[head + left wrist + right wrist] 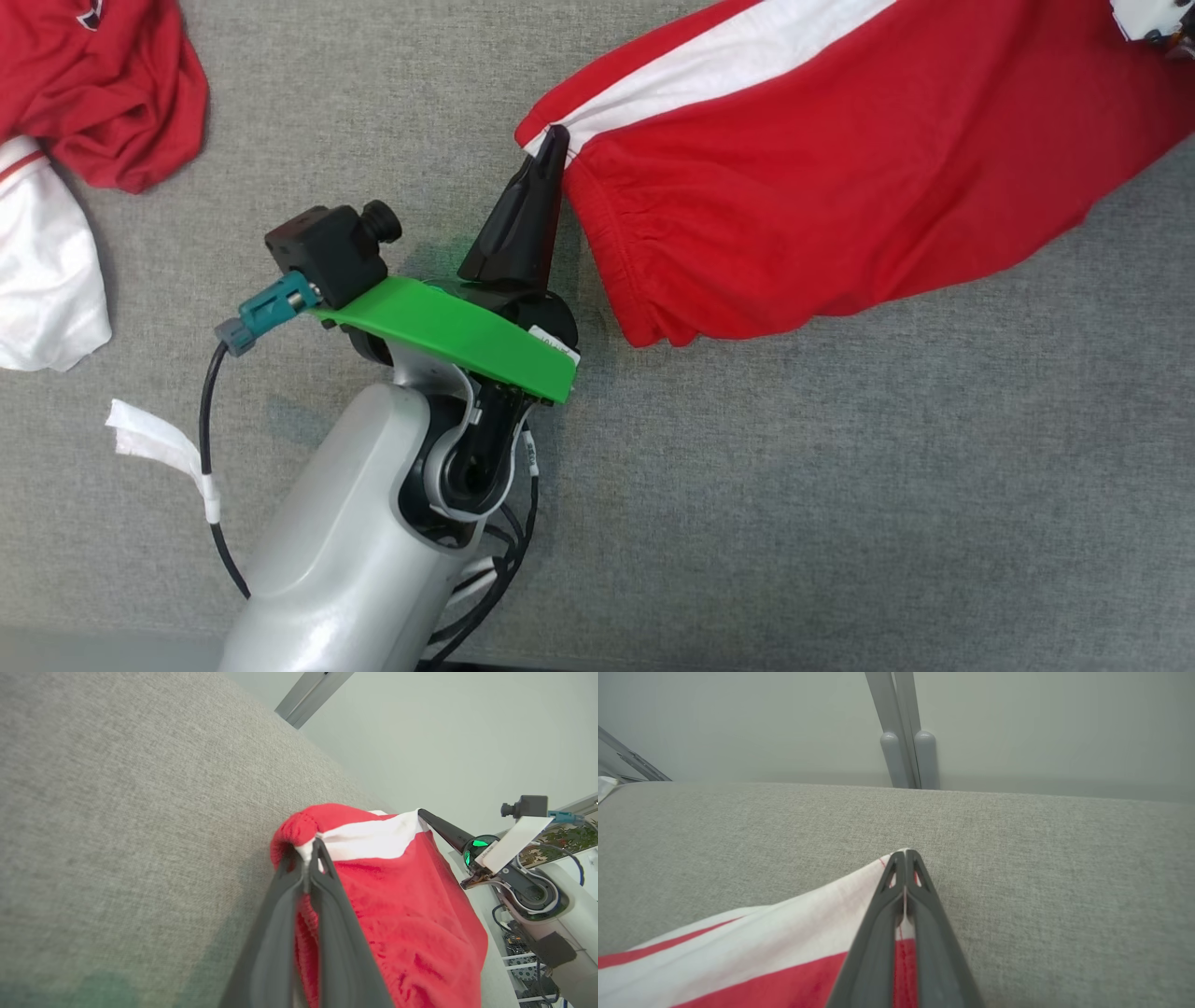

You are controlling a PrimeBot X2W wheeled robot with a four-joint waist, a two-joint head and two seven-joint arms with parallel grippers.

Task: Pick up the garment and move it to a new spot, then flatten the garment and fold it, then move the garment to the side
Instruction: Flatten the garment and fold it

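Red garment stretched between two pinches: left gripper and right gripper each clamped on a corner above the grey worktop. Flattening looks underway; folding, setting aside remain.

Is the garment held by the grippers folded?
Not folded: the garment is stretched between the left gripper and right gripper, each shut on a corner.

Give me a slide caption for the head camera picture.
Left gripper pinches a corner of the red garment with a white stripe, over the grey fabric surface.
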